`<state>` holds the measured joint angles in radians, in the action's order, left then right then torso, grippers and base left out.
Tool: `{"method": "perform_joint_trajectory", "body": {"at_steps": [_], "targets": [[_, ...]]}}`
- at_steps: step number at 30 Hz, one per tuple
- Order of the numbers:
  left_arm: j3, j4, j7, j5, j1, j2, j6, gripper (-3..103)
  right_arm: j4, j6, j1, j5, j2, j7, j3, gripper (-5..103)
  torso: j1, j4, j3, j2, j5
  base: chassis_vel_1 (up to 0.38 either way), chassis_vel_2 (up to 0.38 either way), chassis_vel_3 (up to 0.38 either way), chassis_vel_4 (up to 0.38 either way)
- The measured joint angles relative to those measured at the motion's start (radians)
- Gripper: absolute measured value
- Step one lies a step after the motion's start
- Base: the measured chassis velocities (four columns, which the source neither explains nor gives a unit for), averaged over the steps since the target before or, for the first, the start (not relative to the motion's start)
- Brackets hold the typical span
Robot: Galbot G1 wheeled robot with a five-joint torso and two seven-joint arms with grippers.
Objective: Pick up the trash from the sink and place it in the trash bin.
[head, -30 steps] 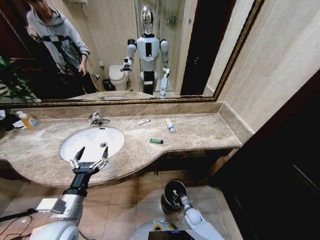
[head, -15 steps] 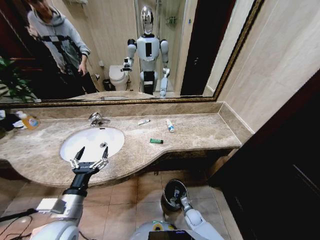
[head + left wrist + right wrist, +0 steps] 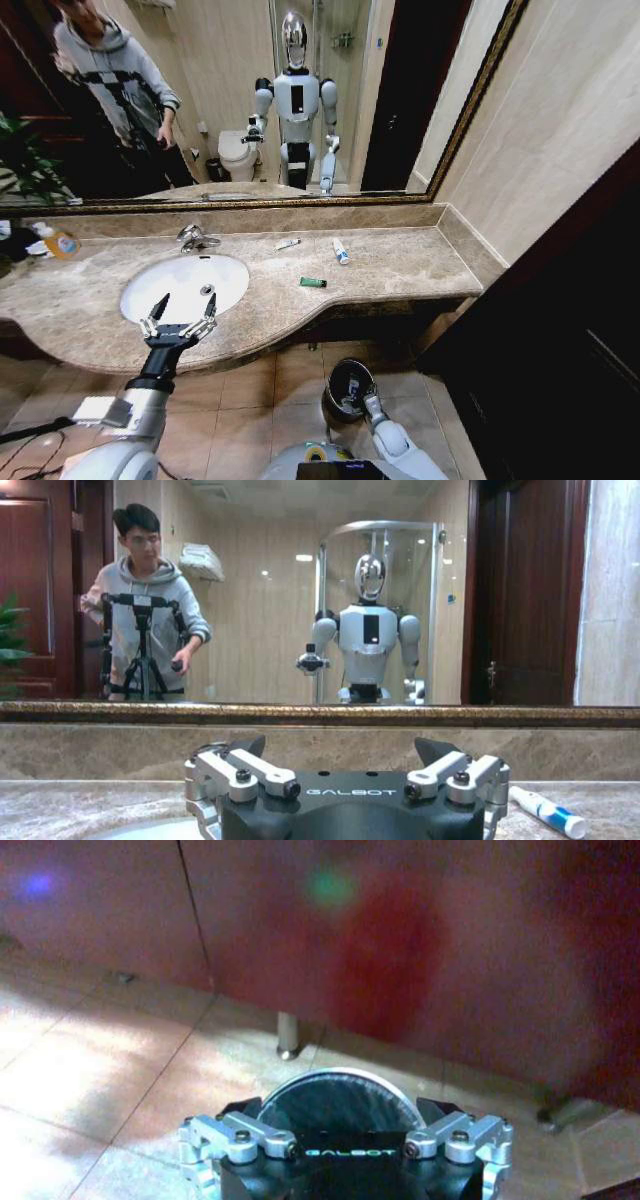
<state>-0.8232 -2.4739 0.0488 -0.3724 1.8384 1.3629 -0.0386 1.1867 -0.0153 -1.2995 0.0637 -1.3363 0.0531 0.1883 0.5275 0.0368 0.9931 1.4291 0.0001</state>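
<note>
The trash lies on the beige-brown marble counter (image 3: pixel 400 262) in the middle of the head view, well apart from the basin: a small green packet (image 3: pixel 313 282) nearest the front edge, a white tube with blue marks (image 3: pixel 341 250) behind it, and a smaller whitish item (image 3: pixel 287 243) near the back ledge. The sink (image 3: pixel 150 285), a white oval bowl with a chrome faucet (image 3: pixel 194 238), sits at centre left. The left gripper (image 3: pixel 178 320) hovers at the bowl's front rim, its fingers spread wide and holding nothing. At the lower centre, the trash bin (image 3: pixel 339 382) stands on the tiled floor, round and black, with the right gripper (image 3: pixel 361 394) just above its rim. The left wrist view adds a closer look at the white and blue tube (image 3: pixel 547 812) at lower right. The right wrist view looks down at a slant past that gripper's parted fingers (image 3: pixel 455 1129) onto the bin (image 3: pixel 340 1099) and a dark red cabinet front (image 3: pixel 400 945).
</note>
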Motion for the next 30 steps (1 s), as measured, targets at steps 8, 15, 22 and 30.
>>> {"method": "perform_joint_trajectory", "body": {"at_steps": [8, 15, 22, 30], "targets": [[0.0, 0.0, 0.0, 0.0, 0.0, 0.0, 0.0, 100, 0.275, -0.011, -0.146, -0.005, 0.053, 0.067, 0.048, 100, 0.0, 0.0, 0.0, 0.0, 0.0, 0.0, 0.0, 0.0, 0.0], [0.0, 0.0, 0.0, 0.0, 0.0, 0.0, 0.0, 100, 0.521, -0.01, -0.291, -0.015, 0.086, 0.116, 0.093, 100, 0.0, 0.0, 0.0, 0.0, -0.0001, 0.0, 0.0, 0.0, 0.0], [0.0, 0.0, 0.0, 0.0, 0.0, 0.0, 0.0, 100, 0.795, -0.017, -0.464, -0.022, 0.112, 0.143, 0.138, 100, 0.0, -0.0001, 0.0, 0.0, -0.0001, 0.0, 0.0, 0.0, 0.0], [0.0, 0.0, 0.0, 0.0, 0.0, 0.0, 0.0, 100, 0.938, -0.035, -0.516, -0.039, 0.12, 0.162, 0.144, 100, 0.0, -0.0001, 0.0, 0.0, 0.0, 0.0, 0.0, 0.0, 0.0]]}}
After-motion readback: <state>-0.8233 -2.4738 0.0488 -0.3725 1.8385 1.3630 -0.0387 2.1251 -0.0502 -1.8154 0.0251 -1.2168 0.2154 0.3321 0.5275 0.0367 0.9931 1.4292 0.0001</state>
